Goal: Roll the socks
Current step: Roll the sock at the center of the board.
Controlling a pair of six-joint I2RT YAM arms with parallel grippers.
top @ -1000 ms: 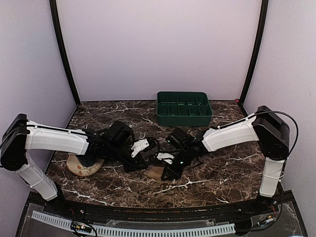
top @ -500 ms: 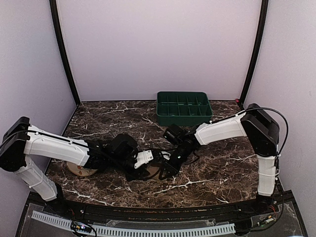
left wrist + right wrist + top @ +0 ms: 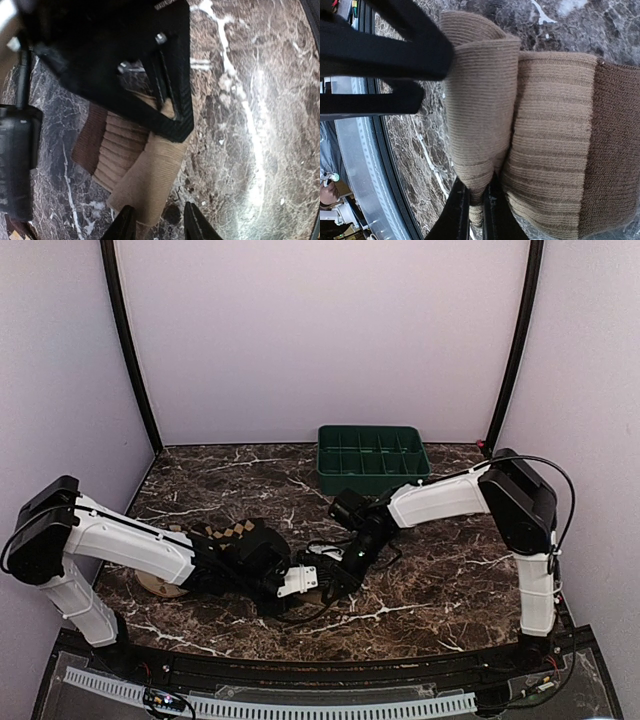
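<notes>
Top view: left gripper (image 3: pixel 312 585) and right gripper (image 3: pixel 345 565) meet low over near-centre of dark marble worktop (image 3: pixel 450 570); fabric hidden beneath.

Left wrist: plain tan-brown ribbed fabric sock (image 3: pixel 145 175) on worktop; left gripper jaws apart at its near end, holding nothing.

Right wrist: right gripper pinched shut on folded-over layer. Roll barely begun; next likely turn fold further along sock.

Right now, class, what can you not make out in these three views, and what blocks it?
Left wrist view: the right gripper hides the tan sock at its far end.
Top view: the left gripper and right gripper cover that sock; the cream dish lies mostly beneath the left arm.
</notes>
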